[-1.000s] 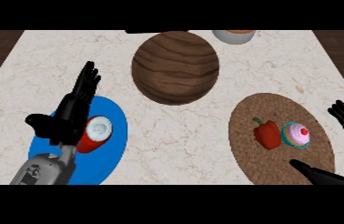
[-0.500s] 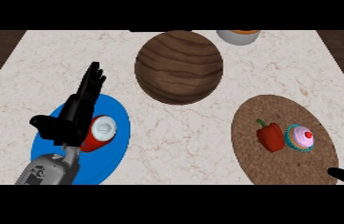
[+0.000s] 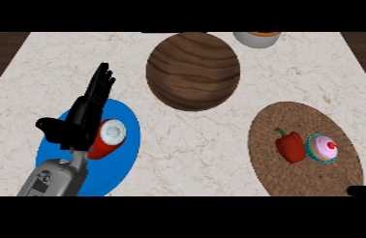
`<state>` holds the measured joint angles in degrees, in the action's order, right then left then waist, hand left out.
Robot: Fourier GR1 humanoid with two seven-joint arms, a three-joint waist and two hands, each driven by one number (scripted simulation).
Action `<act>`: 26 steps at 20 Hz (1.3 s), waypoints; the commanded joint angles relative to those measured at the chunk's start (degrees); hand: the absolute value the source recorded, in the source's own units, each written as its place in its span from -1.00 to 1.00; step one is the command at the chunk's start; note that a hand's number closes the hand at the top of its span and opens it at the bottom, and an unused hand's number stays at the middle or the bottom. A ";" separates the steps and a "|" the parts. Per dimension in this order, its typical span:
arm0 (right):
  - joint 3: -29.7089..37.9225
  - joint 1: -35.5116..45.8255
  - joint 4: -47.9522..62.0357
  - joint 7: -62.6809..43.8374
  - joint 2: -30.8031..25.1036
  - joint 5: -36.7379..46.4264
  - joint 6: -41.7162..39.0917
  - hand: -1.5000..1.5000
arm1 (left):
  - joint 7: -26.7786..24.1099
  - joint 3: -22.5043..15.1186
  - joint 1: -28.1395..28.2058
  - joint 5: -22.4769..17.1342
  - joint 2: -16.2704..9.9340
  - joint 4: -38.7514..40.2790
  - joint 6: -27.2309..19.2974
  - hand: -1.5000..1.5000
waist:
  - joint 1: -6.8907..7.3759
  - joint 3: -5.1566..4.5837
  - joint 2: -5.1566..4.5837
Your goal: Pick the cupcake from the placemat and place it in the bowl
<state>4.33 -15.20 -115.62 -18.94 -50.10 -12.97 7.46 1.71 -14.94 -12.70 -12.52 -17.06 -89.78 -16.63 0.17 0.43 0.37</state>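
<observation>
The cupcake, pink frosting with a cherry in a teal wrapper, stands on the right side of the round brown placemat. The dark wooden bowl sits at the upper middle of the counter. My left hand rests open at the left over a blue plate, fingers straight and pointing up, far from the cupcake. Of my right hand only a black tip shows at the lower right edge, below the placemat.
A red bell pepper lies on the placemat right next to the cupcake's left side. A red can with a white top lies on the blue plate beside my left hand. A pale cup with orange contents stands at the back.
My right hand has drawn back toward the lower right edge until only a tip shows. The left hand stays over the blue plate, and the cupcake has not moved.
</observation>
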 commanded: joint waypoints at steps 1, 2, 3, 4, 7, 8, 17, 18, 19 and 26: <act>-1.60 0.83 0.48 -5.39 -1.24 0.81 -3.39 -1.00 | 2.11 -1.10 2.18 1.58 0.84 1.52 -0.55 0.00 | -0.07 -0.45 -0.40; -2.51 1.74 5.78 -1.96 0.68 1.82 -3.91 -1.00 | -1.39 0.65 2.31 0.27 0.34 4.66 2.13 0.00 | 0.04 -0.44 -0.56; -1.33 1.03 1.39 -4.37 0.05 1.25 -4.95 -1.00 | 0.88 0.88 3.62 0.32 -0.89 1.40 2.47 0.00 | -0.15 -0.45 -0.35; -2.31 -2.32 0.82 -2.43 1.72 3.20 -4.52 -1.00 | 0.10 0.57 1.58 1.61 1.72 4.53 0.38 0.00 | -0.74 -0.44 -0.37; -0.27 -0.07 5.70 1.86 3.63 1.73 -8.26 -1.00 | 2.64 -0.31 2.99 2.99 1.78 1.24 0.24 0.00 | -0.34 -0.41 -0.33; -0.37 1.48 3.49 -1.65 3.46 1.29 -8.17 -1.00 | 2.65 2.83 -0.10 0.97 0.80 4.63 2.53 0.00 | -0.46 -0.44 -0.39; 3.03 -1.77 6.59 8.40 11.73 -0.08 -12.35 -1.00 | 1.76 3.98 3.57 2.34 1.26 2.06 3.78 0.00 | -0.50 -0.41 -0.34; 5.62 0.11 5.68 5.77 10.01 -1.90 -14.33 -1.00 | 1.65 1.95 2.73 4.71 3.43 2.64 2.60 0.00 | -0.52 -0.43 -0.35; 4.13 -0.78 7.13 6.88 12.07 -0.46 -13.71 -1.00 | 1.84 0.30 3.88 6.50 4.91 1.57 0.63 0.00 | -0.45 -0.41 -0.34; 4.39 -2.19 6.58 6.17 15.87 -0.09 -16.04 -1.00 | 1.09 2.83 4.55 5.20 4.77 2.02 3.94 0.00 | -0.46 -0.43 -0.34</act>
<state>8.84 -16.18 -109.61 -13.64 -36.50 -13.75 -7.09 2.86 -11.75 -11.24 -7.88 -12.83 -90.40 -13.65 -0.32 0.47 0.57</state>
